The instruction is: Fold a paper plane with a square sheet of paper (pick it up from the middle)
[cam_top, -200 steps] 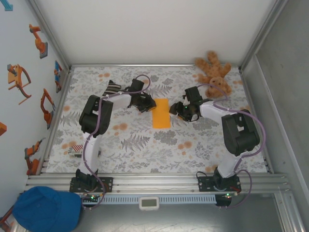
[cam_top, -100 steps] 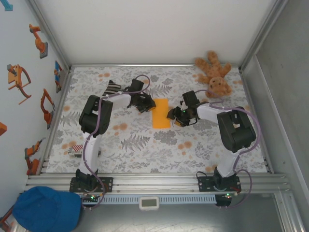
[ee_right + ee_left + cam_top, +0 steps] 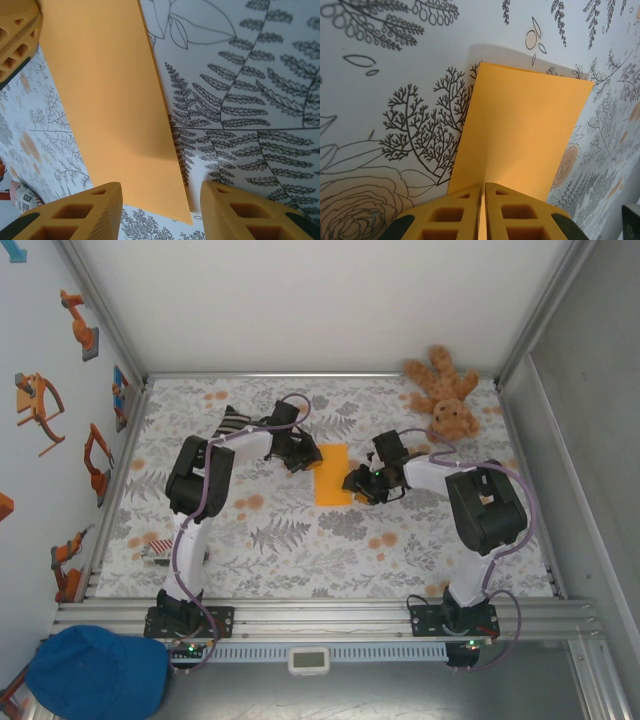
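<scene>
Square sheet of paper [image 3: 333, 475] — folded strip lying flat, long axis running ahead of the right gripper [image 3: 159, 197], jaws parted astride its nearest corner — left gripper [image 3: 483, 187] clenched on the opposite edge.

Worktop [image 3: 300, 550]: white cover printed with grey ferns and leaves and orange blossoms.
Back wall [image 3: 320, 300]: plain white.
Left wall [image 3: 25, 470]: pale, with orange robot-arm stickers [image 3: 40, 405].
Right wall [image 3: 590, 420]: grey panel.
Frame [image 3: 320, 618]: aluminium rails along the near edge and corners.
Light: even, with soft shadows.
</scene>
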Controlling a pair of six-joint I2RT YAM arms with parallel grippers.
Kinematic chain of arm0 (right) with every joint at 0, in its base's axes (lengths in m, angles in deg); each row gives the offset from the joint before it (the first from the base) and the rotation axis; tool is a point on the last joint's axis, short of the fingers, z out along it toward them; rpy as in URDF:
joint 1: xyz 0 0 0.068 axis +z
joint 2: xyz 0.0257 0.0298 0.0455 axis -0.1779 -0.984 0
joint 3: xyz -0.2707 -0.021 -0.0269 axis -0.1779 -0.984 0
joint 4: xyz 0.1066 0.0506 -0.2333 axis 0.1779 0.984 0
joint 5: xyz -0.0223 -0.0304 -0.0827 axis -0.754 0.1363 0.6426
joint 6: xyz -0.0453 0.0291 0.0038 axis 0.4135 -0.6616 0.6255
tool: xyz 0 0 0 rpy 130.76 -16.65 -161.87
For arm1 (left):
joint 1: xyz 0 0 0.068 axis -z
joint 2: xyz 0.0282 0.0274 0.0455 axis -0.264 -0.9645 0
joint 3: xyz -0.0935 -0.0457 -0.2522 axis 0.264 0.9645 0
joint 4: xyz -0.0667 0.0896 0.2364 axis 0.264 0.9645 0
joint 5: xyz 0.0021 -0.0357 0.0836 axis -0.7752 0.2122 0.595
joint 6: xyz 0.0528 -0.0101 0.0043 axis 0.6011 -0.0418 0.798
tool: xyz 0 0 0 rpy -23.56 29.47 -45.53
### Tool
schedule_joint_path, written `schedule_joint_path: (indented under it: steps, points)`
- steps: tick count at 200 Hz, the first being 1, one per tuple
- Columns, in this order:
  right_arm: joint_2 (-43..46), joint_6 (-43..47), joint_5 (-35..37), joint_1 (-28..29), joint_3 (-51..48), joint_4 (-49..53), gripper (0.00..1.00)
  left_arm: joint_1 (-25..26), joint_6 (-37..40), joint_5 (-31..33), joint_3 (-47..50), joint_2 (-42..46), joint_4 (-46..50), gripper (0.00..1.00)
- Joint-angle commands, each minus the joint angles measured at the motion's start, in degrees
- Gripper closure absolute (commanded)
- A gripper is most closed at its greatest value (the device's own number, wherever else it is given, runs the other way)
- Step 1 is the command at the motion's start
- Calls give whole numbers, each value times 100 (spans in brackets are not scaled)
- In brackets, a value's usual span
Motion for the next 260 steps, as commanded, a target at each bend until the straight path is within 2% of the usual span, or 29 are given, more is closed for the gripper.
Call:
schedule_joint_path:
  steps: [1,32,106,156,199,260]
  points:
    - [106,19,-85,41,-112,141,57,-39,-70,425,111,-433,689,89]
    - [53,131,66,117,-94,308,56,-38,-66,432,108,-460,689,89]
    - [242,102,-195,154,-60,122,62,-41,-55,410,103,-504,698,89]
    - [376,211,118,154,21,347,63,-47,-21,406,87,-520,706,90]
    - [409,208,26,161,47,353,65,-56,-20,384,63,-544,708,90]
    - [366,-446,-200,159,-261,-435,73,-56,-11,353,59,-541,698,90]
